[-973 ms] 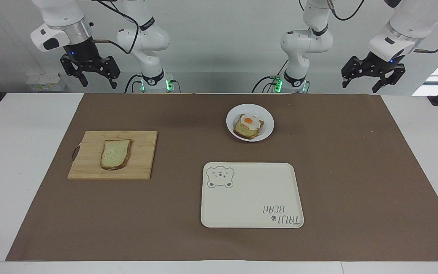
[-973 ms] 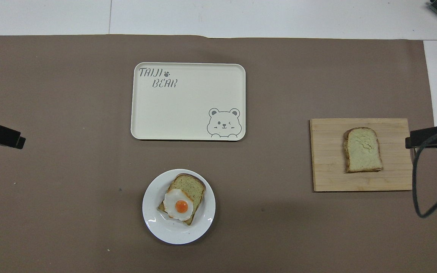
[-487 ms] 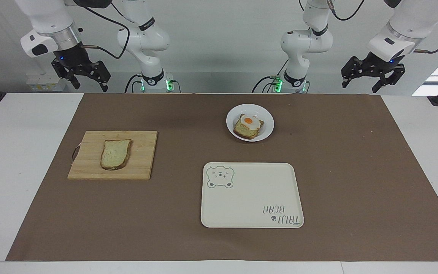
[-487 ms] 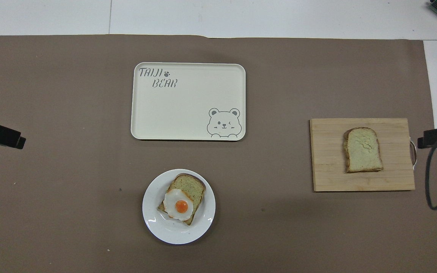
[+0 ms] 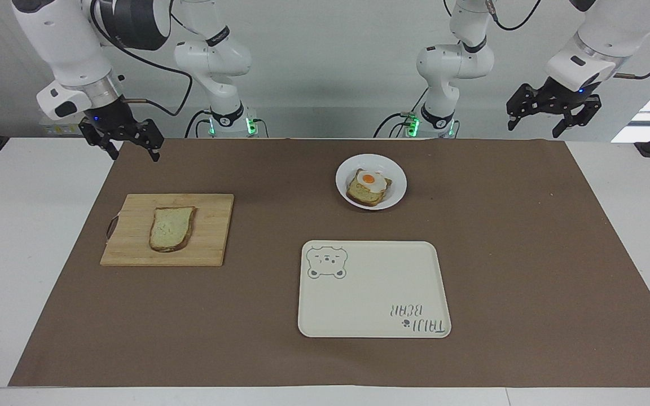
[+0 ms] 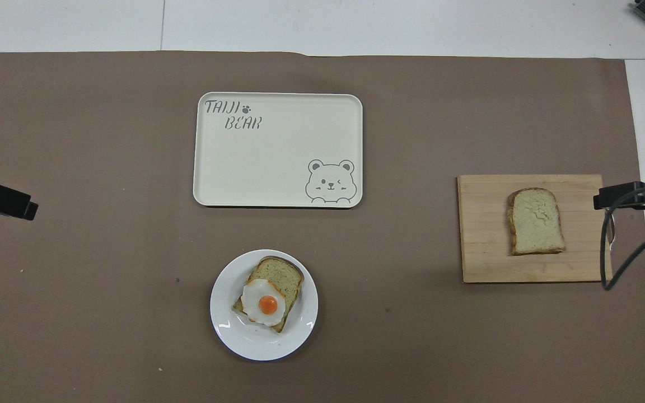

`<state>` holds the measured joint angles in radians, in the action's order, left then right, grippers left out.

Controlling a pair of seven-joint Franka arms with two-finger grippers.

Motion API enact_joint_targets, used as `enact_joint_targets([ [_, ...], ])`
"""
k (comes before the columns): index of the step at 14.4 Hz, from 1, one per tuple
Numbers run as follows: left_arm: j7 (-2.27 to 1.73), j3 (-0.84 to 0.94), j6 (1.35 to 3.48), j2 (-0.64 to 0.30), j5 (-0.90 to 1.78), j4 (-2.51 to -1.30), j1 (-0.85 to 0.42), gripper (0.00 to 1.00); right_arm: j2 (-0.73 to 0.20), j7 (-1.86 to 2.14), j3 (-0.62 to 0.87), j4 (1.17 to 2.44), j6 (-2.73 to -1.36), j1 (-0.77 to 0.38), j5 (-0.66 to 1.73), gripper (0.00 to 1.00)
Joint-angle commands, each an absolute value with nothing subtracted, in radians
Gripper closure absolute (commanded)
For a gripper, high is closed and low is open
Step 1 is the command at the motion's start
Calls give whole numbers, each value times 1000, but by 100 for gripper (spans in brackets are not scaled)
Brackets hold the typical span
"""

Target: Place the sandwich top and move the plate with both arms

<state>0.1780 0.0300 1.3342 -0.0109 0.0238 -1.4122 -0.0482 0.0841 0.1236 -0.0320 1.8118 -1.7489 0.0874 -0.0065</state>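
Observation:
The sandwich top [image 5: 171,228] [image 6: 535,221], a plain pale slice with a brown crust, lies flat on a wooden cutting board [image 5: 212,237] [image 6: 479,240]. The white plate [image 5: 398,181] [image 6: 227,330] carries a bread slice with a fried egg [image 5: 368,180] [image 6: 267,304] on it. My right gripper [image 5: 135,153] hangs open and empty in the air. In the overhead view the right gripper [image 6: 619,198] shows only a tip, over the board's handle edge. My left gripper [image 5: 548,123] [image 6: 0,198] waits open, raised over the mat's edge at the left arm's end.
A cream rectangular tray with a bear drawing [image 5: 373,293] [image 6: 277,151] lies farther from the robots than the plate. A brown mat [image 5: 528,254] covers most of the white table. A black cable [image 6: 608,257] hangs from the right arm beside the board.
My right gripper has dropped lower and come in over the handle edge of the cutting board. The left arm, the bread and the plate have stayed where they were.

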Motion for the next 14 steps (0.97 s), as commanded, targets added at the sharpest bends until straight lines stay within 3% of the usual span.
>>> enact_joint_targets([
  [1,176,20,1327,15,26,-1440,-63,0,57,239,-23,1842,-1801,118,-15,0],
  [5,170,21,1322,18,26,-1446,-64,0,-15,288,-21,1844,-1825,184,-14,0],
  [7,169,21,1324,29,26,-1463,-75,0,-76,327,-21,1880,-1909,199,-14,0],
  [10,169,21,1321,37,26,-1470,-75,0,-93,330,-21,1979,-2034,198,-14,0],
  [14,172,21,1327,43,26,-1480,-80,0,-153,333,-21,2006,-2079,206,-3,0],
])
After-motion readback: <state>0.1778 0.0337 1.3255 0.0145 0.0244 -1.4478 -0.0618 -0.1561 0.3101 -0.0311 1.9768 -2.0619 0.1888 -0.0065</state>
